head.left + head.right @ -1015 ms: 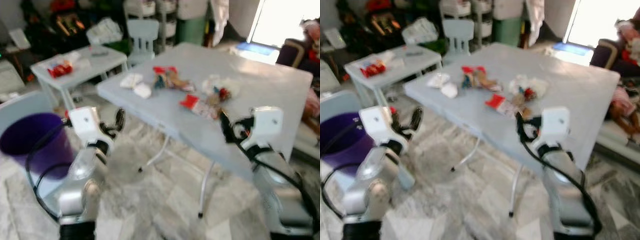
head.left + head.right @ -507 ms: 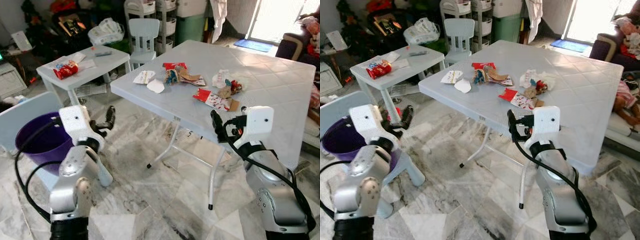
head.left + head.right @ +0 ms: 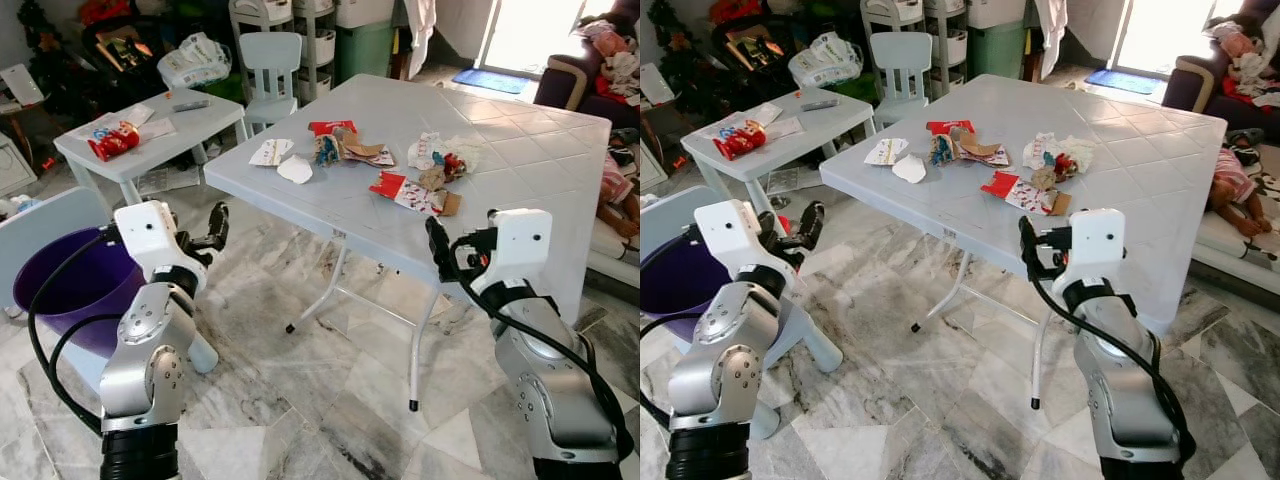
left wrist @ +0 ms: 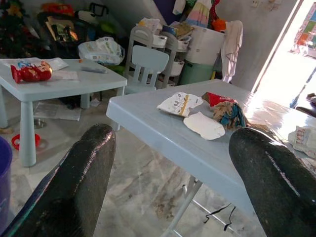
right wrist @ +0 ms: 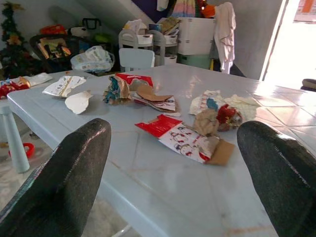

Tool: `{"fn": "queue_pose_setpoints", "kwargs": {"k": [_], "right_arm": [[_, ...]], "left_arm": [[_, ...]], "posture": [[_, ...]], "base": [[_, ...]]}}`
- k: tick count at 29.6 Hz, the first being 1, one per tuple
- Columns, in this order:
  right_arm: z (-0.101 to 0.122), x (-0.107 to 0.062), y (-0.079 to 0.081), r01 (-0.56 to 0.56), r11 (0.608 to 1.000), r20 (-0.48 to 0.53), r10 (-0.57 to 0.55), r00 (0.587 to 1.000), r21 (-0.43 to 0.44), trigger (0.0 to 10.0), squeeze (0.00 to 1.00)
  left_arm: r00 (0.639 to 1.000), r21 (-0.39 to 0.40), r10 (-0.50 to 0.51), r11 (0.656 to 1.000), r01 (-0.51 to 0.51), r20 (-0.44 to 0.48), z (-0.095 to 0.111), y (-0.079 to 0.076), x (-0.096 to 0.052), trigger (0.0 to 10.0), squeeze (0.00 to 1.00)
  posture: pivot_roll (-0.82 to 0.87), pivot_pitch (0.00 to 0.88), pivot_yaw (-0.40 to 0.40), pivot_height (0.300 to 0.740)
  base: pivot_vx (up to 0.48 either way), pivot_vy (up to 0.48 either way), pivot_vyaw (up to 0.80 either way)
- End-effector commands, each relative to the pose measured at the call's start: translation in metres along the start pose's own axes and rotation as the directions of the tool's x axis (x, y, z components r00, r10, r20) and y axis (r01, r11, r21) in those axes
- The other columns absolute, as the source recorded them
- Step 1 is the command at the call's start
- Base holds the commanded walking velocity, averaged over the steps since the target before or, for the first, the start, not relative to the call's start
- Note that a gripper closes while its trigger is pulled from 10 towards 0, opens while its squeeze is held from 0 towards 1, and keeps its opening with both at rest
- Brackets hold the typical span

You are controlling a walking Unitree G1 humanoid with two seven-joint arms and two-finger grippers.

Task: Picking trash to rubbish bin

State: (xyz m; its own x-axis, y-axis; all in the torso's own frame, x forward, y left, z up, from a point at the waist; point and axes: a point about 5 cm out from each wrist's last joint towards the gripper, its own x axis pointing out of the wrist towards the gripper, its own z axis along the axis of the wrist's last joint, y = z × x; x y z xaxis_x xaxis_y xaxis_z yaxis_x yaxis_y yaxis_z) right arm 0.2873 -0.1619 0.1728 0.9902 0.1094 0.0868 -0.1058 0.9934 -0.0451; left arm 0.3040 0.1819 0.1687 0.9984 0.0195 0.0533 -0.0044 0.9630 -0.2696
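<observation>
Trash lies on the big pale-blue folding table (image 3: 520, 130): two white wrappers (image 3: 272, 152), crumpled red and brown wrappers (image 3: 345, 147), a flattened red-and-white carton (image 3: 410, 193) and a wad of tissue with red scraps (image 3: 445, 155). A purple bin (image 3: 70, 285) stands at the left on the seat of a blue chair. My left gripper (image 3: 212, 228) is open and empty, in the air between bin and table. My right gripper (image 3: 440, 250) is open and empty at the table's near edge, a short way from the carton (image 5: 185, 138).
A small low table (image 3: 150, 125) with a red packet (image 3: 105, 140) stands at the back left, with a child's chair (image 3: 272, 60) and shelves behind it. A sofa (image 3: 590, 80) is at the right. Marble floor lies between me and the table's legs.
The whole picture has shifted and sharpened as the camera moved. Both arms hold much the same pose with fingers open, and the trash lies as before.
</observation>
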Motion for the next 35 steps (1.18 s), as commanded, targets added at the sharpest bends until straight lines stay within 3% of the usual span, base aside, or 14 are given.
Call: {"fn": "queue_pose_setpoints", "kwargs": {"k": [1, 35], "right_arm": [[0.005, 0.003, 0.002, -0.007, 1.000, 0.023, 0.007, 1.000, -0.008, 10.0, 0.00], [0.006, 0.007, 0.008, -0.032, 0.999, 0.034, 0.032, 0.999, -0.012, 10.0, 0.00]], "left_arm": [[1.000, -0.003, -0.010, 1.000, 0.010, 0.009, 0.003, 0.000, 0.000, 10.0, 0.00], [0.996, -0.012, -0.049, 0.999, 0.048, -0.069, -0.014, -0.009, -0.007, 10.0, 0.00]], "posture": [[0.02, 0.000, 0.016, 0.740], [0.02, 0.001, 0.010, 0.740]], "base": [[0.416, 0.000, 0.00], [0.420, 0.000, 0.00]]}}
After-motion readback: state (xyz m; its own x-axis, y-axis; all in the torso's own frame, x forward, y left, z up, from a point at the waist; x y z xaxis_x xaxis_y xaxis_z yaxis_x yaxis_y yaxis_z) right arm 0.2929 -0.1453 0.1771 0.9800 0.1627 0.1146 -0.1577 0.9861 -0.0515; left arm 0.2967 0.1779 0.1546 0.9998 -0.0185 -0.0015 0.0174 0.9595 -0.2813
